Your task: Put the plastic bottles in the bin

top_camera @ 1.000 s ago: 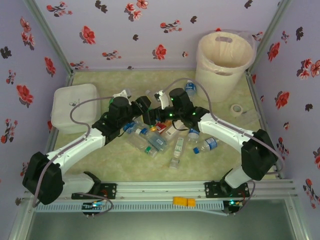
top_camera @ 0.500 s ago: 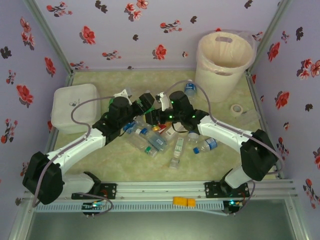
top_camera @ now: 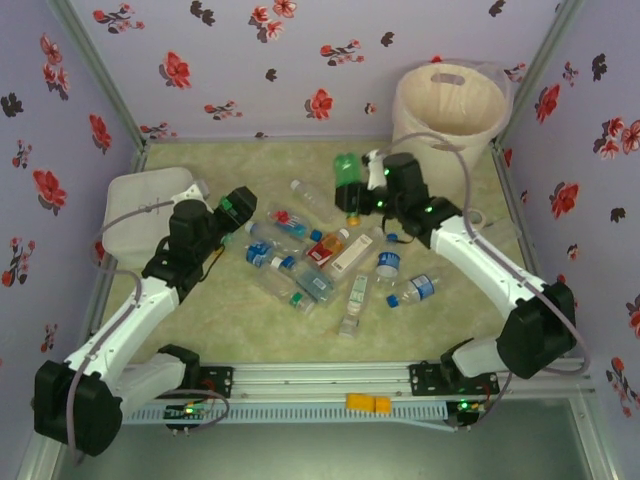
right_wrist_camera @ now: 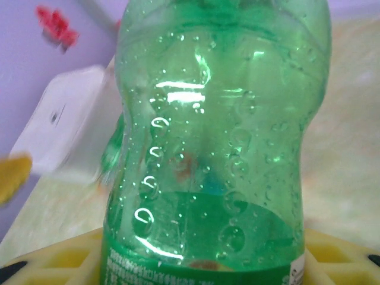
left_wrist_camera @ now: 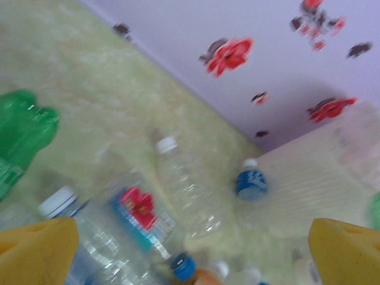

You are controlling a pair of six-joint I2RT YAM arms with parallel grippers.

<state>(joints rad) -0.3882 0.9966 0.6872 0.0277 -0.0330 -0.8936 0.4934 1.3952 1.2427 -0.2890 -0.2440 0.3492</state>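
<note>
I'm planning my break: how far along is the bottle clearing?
Nothing looks done: no bottle is visible inside the bin. In hand: the right gripper grips a green bottle; the left gripper is open. Left: the pile of bottles on the table.

Bottles (top_camera: 312, 283) in a cluster between box (top_camera: 135, 190) at left and bin (top_camera: 470, 150) at right rear.

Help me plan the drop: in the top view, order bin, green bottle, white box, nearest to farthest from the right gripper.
1. Green bottle: held in the right gripper's fingers.
2. Bin: back right corner.
3. White box: far left.
</note>
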